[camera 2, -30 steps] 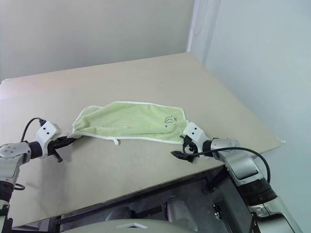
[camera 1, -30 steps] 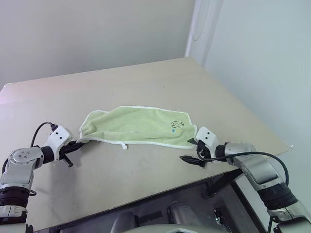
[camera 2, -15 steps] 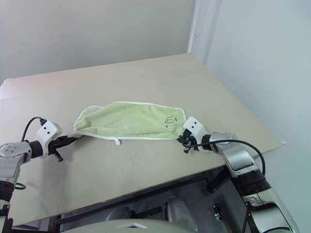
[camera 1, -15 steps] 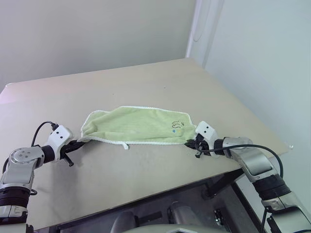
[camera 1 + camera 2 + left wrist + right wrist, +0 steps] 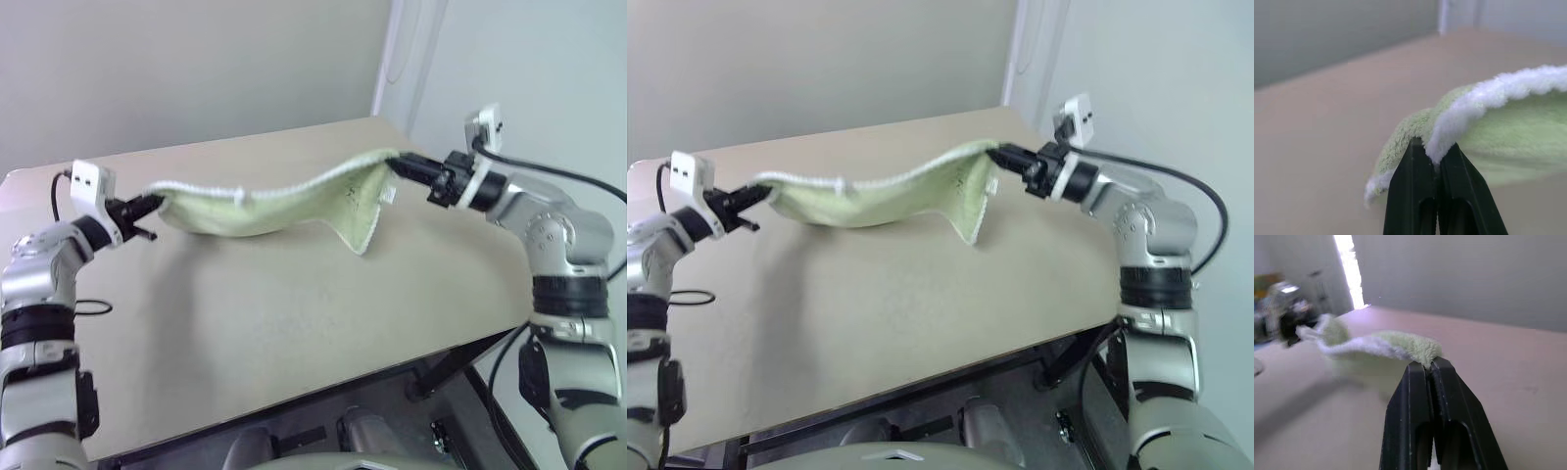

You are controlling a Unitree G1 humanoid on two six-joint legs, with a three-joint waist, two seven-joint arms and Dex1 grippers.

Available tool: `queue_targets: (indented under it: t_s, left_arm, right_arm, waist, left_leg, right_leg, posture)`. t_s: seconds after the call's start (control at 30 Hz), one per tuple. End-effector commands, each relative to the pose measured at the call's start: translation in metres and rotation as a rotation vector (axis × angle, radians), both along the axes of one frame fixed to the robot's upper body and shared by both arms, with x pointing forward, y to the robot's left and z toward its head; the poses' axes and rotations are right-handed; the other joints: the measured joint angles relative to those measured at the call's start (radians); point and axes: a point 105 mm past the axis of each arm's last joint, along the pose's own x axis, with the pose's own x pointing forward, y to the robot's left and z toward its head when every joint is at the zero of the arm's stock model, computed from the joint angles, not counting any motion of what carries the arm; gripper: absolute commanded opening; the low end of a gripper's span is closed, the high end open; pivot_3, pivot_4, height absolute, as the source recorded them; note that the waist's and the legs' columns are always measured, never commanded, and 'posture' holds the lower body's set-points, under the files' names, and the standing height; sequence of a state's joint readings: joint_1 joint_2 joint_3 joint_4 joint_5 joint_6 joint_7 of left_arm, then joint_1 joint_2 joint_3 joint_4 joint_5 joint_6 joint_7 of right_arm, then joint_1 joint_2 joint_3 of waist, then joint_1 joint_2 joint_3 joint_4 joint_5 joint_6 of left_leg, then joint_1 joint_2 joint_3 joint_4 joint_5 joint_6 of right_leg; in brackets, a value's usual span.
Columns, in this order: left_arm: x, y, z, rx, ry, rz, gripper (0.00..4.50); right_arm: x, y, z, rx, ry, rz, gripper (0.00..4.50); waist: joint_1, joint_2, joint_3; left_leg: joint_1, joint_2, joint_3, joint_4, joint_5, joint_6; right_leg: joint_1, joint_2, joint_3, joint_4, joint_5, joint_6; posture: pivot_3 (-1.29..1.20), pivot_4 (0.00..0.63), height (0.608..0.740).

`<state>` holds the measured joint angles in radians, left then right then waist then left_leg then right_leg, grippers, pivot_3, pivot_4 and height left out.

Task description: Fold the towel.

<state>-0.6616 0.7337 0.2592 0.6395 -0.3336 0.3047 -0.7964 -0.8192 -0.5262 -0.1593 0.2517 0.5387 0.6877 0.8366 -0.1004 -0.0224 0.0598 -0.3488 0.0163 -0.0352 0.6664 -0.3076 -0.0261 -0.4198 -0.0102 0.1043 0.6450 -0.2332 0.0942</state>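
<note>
Left eye view showed the beige table (image 5: 294,323), and above it the light-green towel (image 5: 274,206) hung stretched, sagging between the left gripper (image 5: 147,207) and right gripper (image 5: 402,162), both jaws clamped on its corners

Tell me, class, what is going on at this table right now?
A two-armed robot is folding a light-green towel. The left gripper is shut on one end and the right gripper on the other. The towel hangs between them above the table, sagging in the middle, with one corner drooping near the right gripper.
</note>
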Motion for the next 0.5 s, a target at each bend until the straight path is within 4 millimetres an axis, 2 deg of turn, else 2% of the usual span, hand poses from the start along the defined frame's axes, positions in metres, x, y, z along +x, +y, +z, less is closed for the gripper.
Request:
queue_targets:
  t_s: [0.03, 0.17, 0.27, 0.4, 0.5]
  left_arm:
    - [0.019, 0.003, 0.012, 0.012, -0.035, 0.081, 0.0]
    - [0.042, 0.005, 0.039, 0.005, -0.101, 0.178, 0.0]
    - [0.05, 0.016, 0.064, 0.034, -0.162, 0.291, 0.0]
    - [0.045, 0.028, 0.091, 0.085, -0.222, 0.303, 0.0]
    - [0.034, 0.029, 0.087, 0.181, -0.19, 0.167, 0.0]
  right_arm:
    - [0.028, 0.0, 0.012, -0.002, -0.049, -0.097, 0.02]
    - [0.062, 0.0, 0.021, 0.004, -0.083, -0.237, 0.02]
    - [0.075, -0.004, 0.034, 0.021, -0.121, -0.322, 0.02]
    - [0.075, -0.005, 0.045, 0.007, -0.183, -0.301, 0.02]
    - [0.066, -0.002, 0.035, -0.022, -0.167, -0.198, 0.02]
  waist:
    - [-0.001, 0.0, 0.0]
    - [-0.001, 0.0, 0.0]
    - [0.0, 0.0, 0.0]
    - [-0.004, 0.0, 0.0]
    - [-0.01, 0.001, 0.0]
  left_leg:
    - [-0.001, 0.0, 0.0, 0.0, 0.0, 0.0]
    - [-0.007, 0.0, -0.001, -0.002, 0.0, 0.0]
    - [-0.008, 0.0, 0.0, -0.003, 0.0, 0.0]
    - [-0.009, -0.001, 0.0, -0.007, 0.0, 0.0]
    - [-0.008, -0.001, 0.0, -0.011, 0.0, 0.0]
  right_leg:
    - [-0.001, 0.0, 0.0, 0.0, 0.001, -0.001]
    - [-0.008, 0.0, 0.0, 0.001, 0.003, -0.002]
    - [-0.009, -0.001, 0.0, 0.0, 0.003, -0.002]
    - [-0.01, -0.002, 0.0, -0.003, 0.003, -0.002]
    - [-0.01, -0.002, 0.0, -0.005, 0.003, -0.002]
  posture:
    - [0.0, 0.0, 0.74]
    - [0.0, 0.0, 0.74]
    - [0.0, 0.0, 0.74]
    - [0.0, 0.0, 0.74]
    - [0.0, 0.0, 0.74]
